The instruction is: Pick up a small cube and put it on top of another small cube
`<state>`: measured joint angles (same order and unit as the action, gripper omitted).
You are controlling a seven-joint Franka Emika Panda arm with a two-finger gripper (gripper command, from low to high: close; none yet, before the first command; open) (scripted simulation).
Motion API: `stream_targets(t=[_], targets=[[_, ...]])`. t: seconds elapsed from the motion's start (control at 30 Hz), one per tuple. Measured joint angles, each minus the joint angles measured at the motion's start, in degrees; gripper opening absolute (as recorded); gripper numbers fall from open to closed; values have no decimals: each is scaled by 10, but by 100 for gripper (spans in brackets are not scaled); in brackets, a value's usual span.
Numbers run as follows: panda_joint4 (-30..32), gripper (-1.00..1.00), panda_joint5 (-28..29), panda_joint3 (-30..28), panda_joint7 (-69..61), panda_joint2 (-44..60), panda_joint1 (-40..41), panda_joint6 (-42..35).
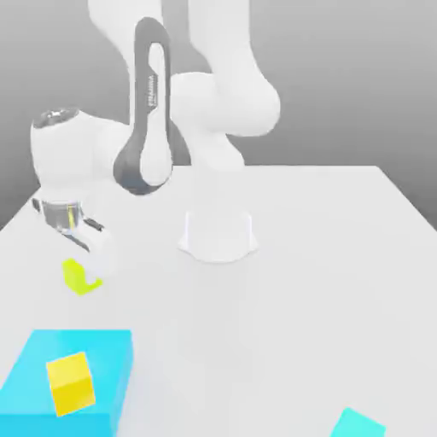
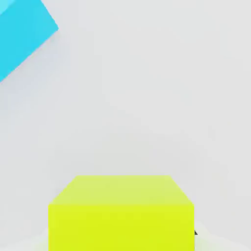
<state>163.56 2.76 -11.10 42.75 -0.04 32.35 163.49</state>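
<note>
A: Exterior view first: the pincer [image 1: 85,266] is closed on a lime-green cube [image 1: 80,277], lifted above the tabletop [image 1: 341,256] at that view's left.

B: And the target?

A: I think it is the yellow cube [image 1: 70,383], resting on a big cyan block [image 1: 34,375] nearer the camera. Another cyan piece [image 1: 358,424] lies well apart at the right.

B: What could fail?

A: If the cube comes down off-centre or turned, it may slide off the yellow one, or push it.

B: Which way does it point?

A: No long axis, I believe. On the hand view one flat face [image 2: 121,226] looks at the camera, edges level.
</note>
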Motion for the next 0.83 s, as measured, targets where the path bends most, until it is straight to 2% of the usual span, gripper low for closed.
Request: stream_targets(t=[0.07,0.1,0.37,0.57,0.7,0.73,0.83], targets=[[-35,-100,3,46,2,14,-24,-22],[-56,-100,6,67,4,24,-64,-33],[-224,-100,28,180,19,101,-207,-127],[-323,-100,44,256,30,148,-296,-183],[-368,-100,84,257,57,234,-349,-145],[-370,100,90,253,60,246,-354,-136],[-370,100,90,253,60,246,-354,-136]])
